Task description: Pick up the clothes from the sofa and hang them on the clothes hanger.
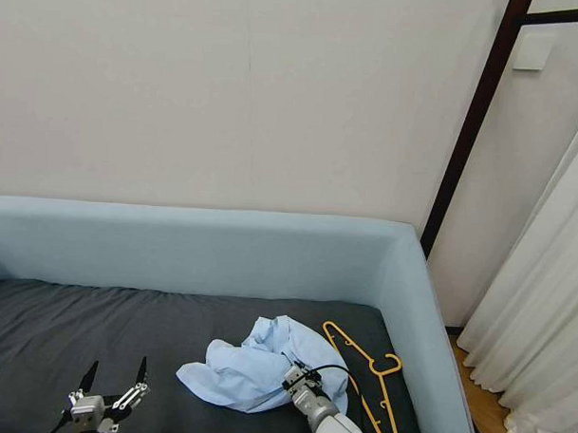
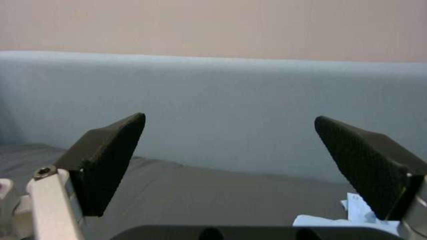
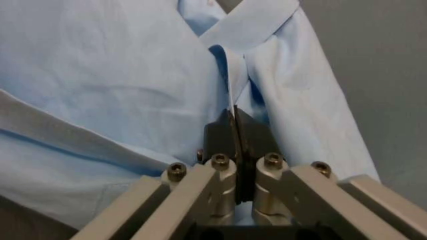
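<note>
A crumpled light-blue shirt (image 1: 255,363) lies on the dark grey seat of the sofa (image 1: 221,247), right of centre. An orange clothes hanger (image 1: 367,376) lies flat on the seat just right of it. My right gripper (image 1: 294,377) is at the middle of the shirt, shut on a fold of the blue fabric (image 3: 230,95); in the right wrist view the pads (image 3: 218,137) pinch a thin ridge of cloth. My left gripper (image 1: 114,377) hovers low over the seat to the left, open, with its black fingers (image 2: 107,160) spread wide and nothing between them.
The sofa's pale blue backrest runs across the view and its right arm (image 1: 414,306) ends near a dark door frame (image 1: 467,137). White curtains (image 1: 541,330) hang at the right. Bare dark seat (image 1: 76,323) stretches left of the shirt.
</note>
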Controlling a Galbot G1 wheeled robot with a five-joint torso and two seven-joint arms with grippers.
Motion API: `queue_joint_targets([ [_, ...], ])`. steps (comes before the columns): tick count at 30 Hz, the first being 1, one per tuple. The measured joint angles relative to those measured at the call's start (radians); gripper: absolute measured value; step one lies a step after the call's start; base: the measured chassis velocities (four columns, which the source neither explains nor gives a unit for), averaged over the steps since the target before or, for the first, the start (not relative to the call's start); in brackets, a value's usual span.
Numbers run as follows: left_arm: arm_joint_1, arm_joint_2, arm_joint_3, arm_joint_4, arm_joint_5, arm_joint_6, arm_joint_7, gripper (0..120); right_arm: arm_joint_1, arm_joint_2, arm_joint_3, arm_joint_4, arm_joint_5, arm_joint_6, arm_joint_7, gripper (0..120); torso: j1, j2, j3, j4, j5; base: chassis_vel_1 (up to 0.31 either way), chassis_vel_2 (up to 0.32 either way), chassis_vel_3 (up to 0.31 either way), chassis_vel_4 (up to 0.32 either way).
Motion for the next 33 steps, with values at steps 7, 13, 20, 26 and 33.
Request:
queue_joint_targets([
  [7, -0.004, 0.003, 0.005, 0.01, -0.002, -0.006, 0.0, 100, 0.006, -0.016, 0.074, 0.048, 0.019, 0.24, -0.013, 0, 0.0, 0.0, 0.0, -0.0002, 0.0, 0.0, 0.0, 0.0, 0.0],
  [13, -0.013, 0.003, 0.015, 0.013, -0.003, -0.008, 0.0, 100, 0.129, -0.043, 0.129, 0.109, 0.232, 0.505, -0.134, 0, 0.0, 0.0, 0.0, 0.0001, 0.0, 0.0, 0.0, 0.0, 0.0],
  [20, -0.02, 0.002, 0.02, 0.013, -0.004, -0.008, -0.002, 100, 0.31, -0.069, 0.122, 0.135, 0.52, 0.626, -0.26, 0, 0.0, 0.0, 0.0, -0.0002, 0.0001, 0.0, 0.0, 0.0, 0.0],
  [26, -0.022, 0.001, 0.02, 0.009, -0.008, -0.008, -0.002, 100, 0.518, -0.062, 0.071, 0.132, 0.673, 0.649, -0.306, 0, 0.0, 0.0, 0.0, 0.0, -0.0002, 0.0, 0.0, 0.0, 0.0],
  [33, -0.016, -0.001, 0.009, -0.007, -0.023, -0.011, -0.002, 100, 0.726, 0.003, -0.035, 0.102, 0.757, 0.648, -0.307, 0, 0.0, 0.0, 0.0, 0.0, -0.0002, 0.0, 0.0, 0.0, 0.0],
])
